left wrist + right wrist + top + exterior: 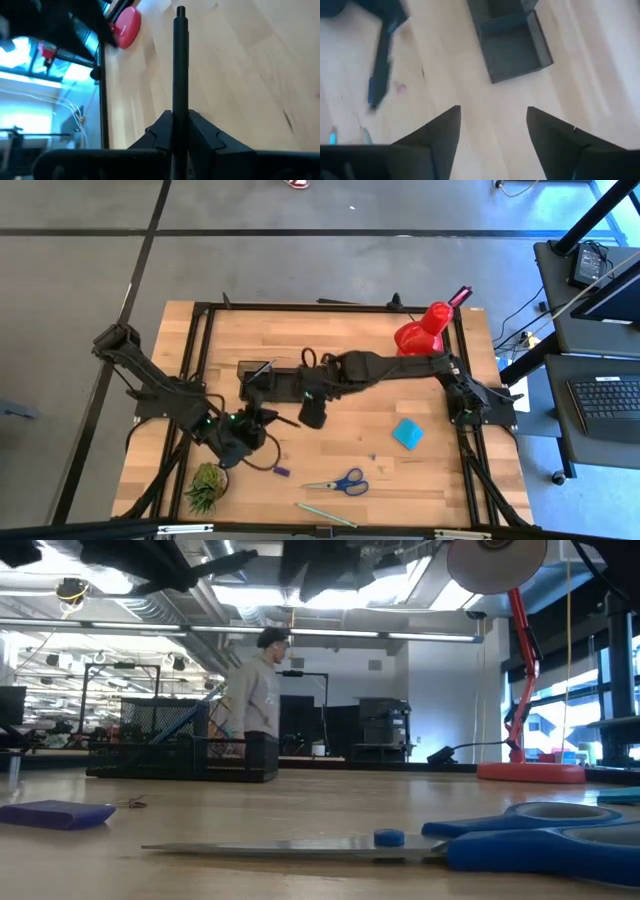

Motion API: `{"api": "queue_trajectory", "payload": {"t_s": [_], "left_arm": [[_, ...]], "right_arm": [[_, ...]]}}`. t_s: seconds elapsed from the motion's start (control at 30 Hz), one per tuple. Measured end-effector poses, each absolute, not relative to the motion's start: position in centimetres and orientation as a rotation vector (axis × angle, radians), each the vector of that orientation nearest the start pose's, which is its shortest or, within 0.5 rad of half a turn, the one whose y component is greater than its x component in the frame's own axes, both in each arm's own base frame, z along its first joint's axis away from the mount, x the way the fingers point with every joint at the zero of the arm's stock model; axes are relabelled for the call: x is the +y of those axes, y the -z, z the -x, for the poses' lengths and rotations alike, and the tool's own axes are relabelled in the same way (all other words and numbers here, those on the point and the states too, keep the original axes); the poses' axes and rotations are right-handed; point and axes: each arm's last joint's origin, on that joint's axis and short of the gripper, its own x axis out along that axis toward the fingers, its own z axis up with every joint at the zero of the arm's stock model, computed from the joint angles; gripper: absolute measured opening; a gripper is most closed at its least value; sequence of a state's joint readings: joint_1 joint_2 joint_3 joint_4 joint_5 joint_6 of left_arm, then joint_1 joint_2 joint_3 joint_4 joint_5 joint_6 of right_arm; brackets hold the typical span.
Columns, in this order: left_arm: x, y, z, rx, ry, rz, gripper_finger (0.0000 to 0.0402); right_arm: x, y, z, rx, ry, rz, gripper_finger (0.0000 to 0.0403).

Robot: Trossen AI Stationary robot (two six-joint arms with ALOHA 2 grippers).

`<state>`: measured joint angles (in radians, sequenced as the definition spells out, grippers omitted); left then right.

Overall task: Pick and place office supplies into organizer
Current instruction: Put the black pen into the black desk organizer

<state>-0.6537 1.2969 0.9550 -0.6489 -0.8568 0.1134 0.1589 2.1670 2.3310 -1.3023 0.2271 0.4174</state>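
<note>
The left tool (179, 131) is closed on a thin dark pen (179, 65). In the left wrist view the pen stands straight out between the two fingers, over the bare wood of the counter (440, 470). From above, this tool (262, 418) is at the left part of the counter, just in front of the organizer (272, 383), and the pen (283, 420) shows as a short dark line beside it.

The right tool (492, 131) is open, with a wide gap between its two fingers and nothing in it. It hangs over the wood next to the low compartment of the organizer (512, 45). In the high view the right tool (314, 412) is near the middle of the counter, at the right end of the organizer and near the left tool.

One pen is already in the organizer, and the other supplies lie loose on the counter. The blue-handled scissors (336, 483) are near the front edge, and a pale pencil (326, 515) lies in front of them. A small purple block (282, 471) is left of the scissors, and a cyan sticky-note pad (407, 433) lies to the right, well apart from the organizer. A green potted plant (206, 485) stands at the front left corner and a red desk lamp (424, 329) at the back right. In the low view a person (259, 700) stands in the room behind the counter.
</note>
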Motion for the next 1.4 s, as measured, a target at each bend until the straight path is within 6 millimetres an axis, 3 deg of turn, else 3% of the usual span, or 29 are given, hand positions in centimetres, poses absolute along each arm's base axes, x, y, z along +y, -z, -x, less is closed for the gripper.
{"api": "queue_trajectory", "payload": {"t_s": [0.13,0.3,0.43,0.6,0.83,1.07,1.2,1.4], "left_arm": [[-11.7,-27.8,-20.0,0.709,-0.128,-0.68,0.0031],[-9.4,-30.2,-18.8,0.591,-0.096,-0.53,0.003],[-7.5,-30.2,-17.7,0.467,-0.059,-0.47,0.003],[-5.2,-29.8,-15.7,0.36,-0.068,-0.365,0.003],[-3.5,-30.5,-13.8,0.263,-0.135,-0.256,0.0032],[-3.3,-30.8,-13.2,0.237,-0.095,-0.238,0.0031],[-3.3,-30.7,-13.2,0.241,-0.096,-0.24,0.0032],[-2.8,-30.7,-13.4,0.246,-0.132,-0.252,0.003]], "right_arm": [[8.2,-34.1,-42.4,1.074,0.346,-0.071,0.0229],[11.6,-33.9,-41.4,1.108,0.255,0.038,0.0229],[13.9,-33.9,-40.7,1.1,0.189,0.126,0.0229],[15.0,-33.7,-40.6,1.081,0.129,0.209,0.0229],[15.2,-32.0,-42.8,0.995,-0.086,0.231,0.0229],[14.3,-31.8,-42.9,0.864,-0.126,0.258,0.0229],[13.0,-30.2,-41.7,0.772,-0.158,0.214,0.0229],[10.9,-27.9,-37.1,0.545,-0.161,0.121,0.0229]]}}
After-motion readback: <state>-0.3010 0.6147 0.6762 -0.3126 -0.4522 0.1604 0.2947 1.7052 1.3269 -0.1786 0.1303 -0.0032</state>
